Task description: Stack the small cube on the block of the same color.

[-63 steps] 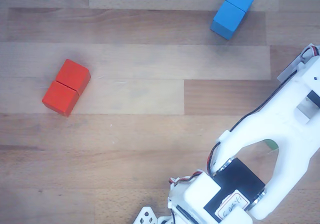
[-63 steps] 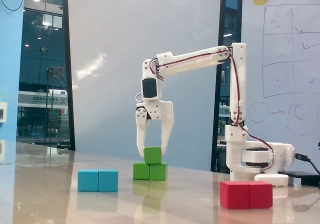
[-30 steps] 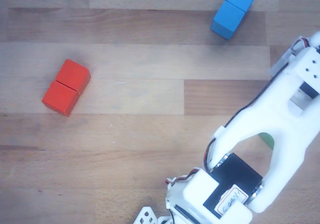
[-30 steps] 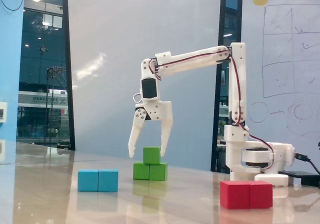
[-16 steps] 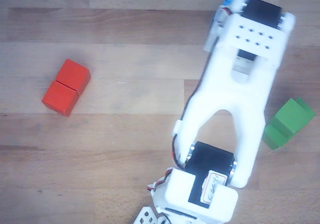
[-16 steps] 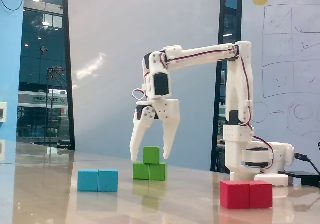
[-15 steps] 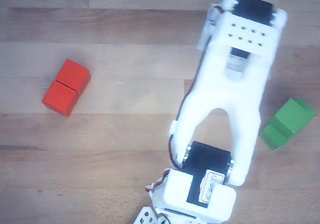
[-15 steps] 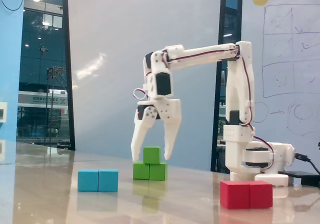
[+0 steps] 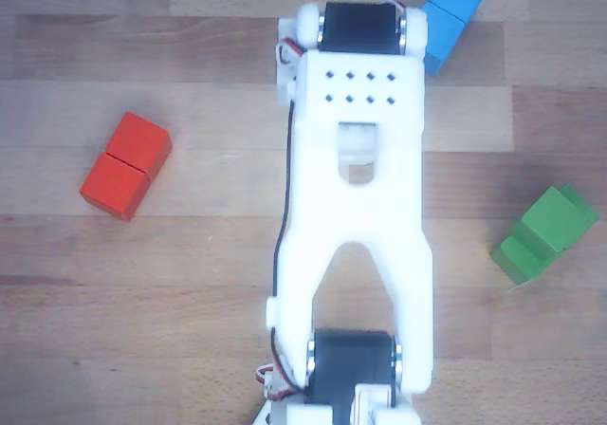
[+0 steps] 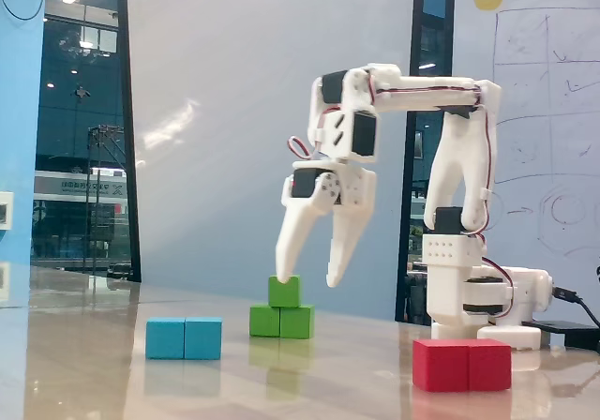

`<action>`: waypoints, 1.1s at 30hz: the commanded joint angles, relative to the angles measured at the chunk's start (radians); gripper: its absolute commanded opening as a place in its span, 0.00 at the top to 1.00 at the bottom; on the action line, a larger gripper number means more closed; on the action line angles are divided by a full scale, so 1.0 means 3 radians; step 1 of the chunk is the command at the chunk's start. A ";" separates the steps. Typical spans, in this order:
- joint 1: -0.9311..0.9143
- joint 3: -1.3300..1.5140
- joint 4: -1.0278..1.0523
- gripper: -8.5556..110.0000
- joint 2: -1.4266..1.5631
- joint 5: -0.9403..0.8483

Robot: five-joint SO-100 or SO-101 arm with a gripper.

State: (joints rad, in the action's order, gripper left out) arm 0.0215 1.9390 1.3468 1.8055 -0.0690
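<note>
The arm (image 10: 427,97) is white plastic throughout, with black servo blocks (image 10: 364,136) at the joints — red and dark wires run along the upper link. Its gripper (image 10: 307,279) has two long tapering white fingers (image 10: 292,237). In the other view, a white plate (image 9: 358,85) carries eight small holes — two rows of four.

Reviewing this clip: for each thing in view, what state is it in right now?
small cube: resting on top of the green block, released.
green block: flat on the table, carrying the cube.
gripper: open, empty, raised beside the stack.
blue block: flat, alone.
red block: flat, alone.
</note>
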 commanded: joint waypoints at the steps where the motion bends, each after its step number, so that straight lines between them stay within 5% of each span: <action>1: 0.0036 0.0486 -0.0383 0.81 0.0598 0.0031; 7: 0.0015 0.1237 -0.0859 0.93 0.1207 0.0031; 20: 0.0031 0.2710 -0.1600 0.93 0.2684 0.0005; 33: 0.0010 0.3574 -0.1514 0.93 0.4106 -0.0010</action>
State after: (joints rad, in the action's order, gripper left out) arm 0.0245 3.0066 0.8882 2.9452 -0.0690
